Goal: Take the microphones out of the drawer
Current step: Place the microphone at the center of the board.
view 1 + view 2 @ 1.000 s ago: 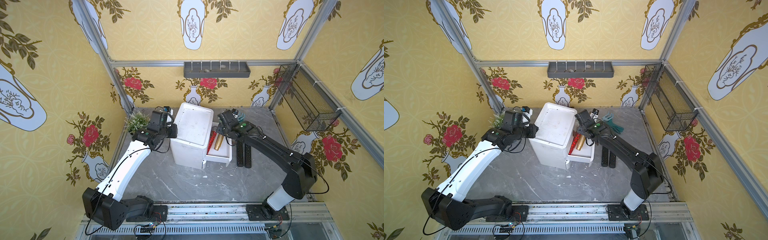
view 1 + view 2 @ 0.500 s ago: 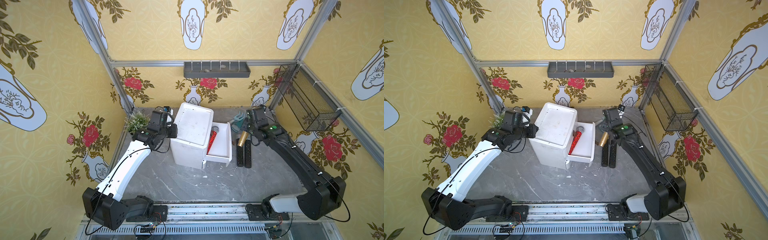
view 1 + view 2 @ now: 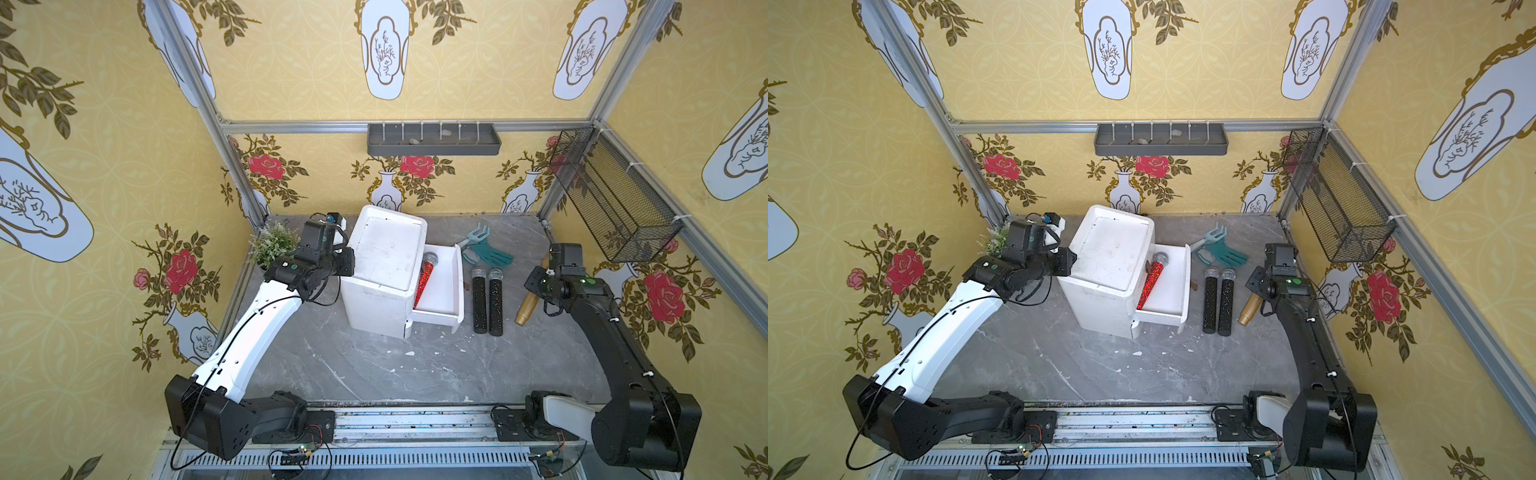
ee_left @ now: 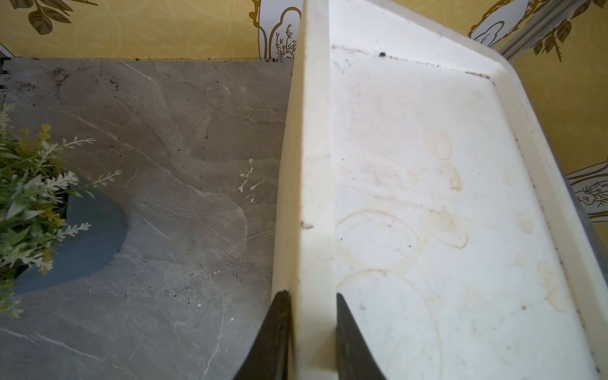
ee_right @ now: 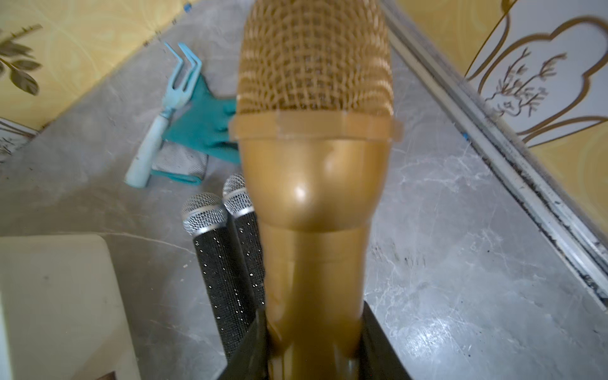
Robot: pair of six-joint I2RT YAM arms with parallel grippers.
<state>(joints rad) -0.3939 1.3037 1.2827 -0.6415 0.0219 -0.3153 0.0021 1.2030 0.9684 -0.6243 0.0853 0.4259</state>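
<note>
While scanning outward from the near rail, meet bare grey tabletop (image 3: 374, 365) first, flecked with white crumbs. Farther in, find the white cabinet (image 3: 386, 253), with its drawer (image 3: 444, 286) standing open toward the right arm's side. Inside, note a red microphone (image 3: 424, 278) lying lengthwise, silver head at the far end. Just beside the drawer front, on the tabletop, see two black microphones (image 3: 480, 303) laid side by side, heads away. Right of that pair, well clear of the drawer, find the gold microphone (image 5: 312, 184) in the right gripper (image 5: 314, 335), pinched at the handle from both sides by the fingers (image 5: 378, 339), mesh head toward the far wall, tail slanting back toward the near edge. Cannot tell contact between tail and tabletop. On the cabinet's other side, see the left gripper (image 4: 311, 297) clamped on the raised rim of the cabinet top, one finger (image 4: 276, 329) outside, its partner inside. Beyond it, spot a small plant (image 3: 274, 245) in the left corner. Past the drawer, find a teal glove (image 3: 490, 255) and pale garden fork (image 3: 476, 235), touching. Farthest back: grey shelf (image 3: 434, 141) on the rear wall, wire basket (image 3: 615, 195) on the right wall.
</note>
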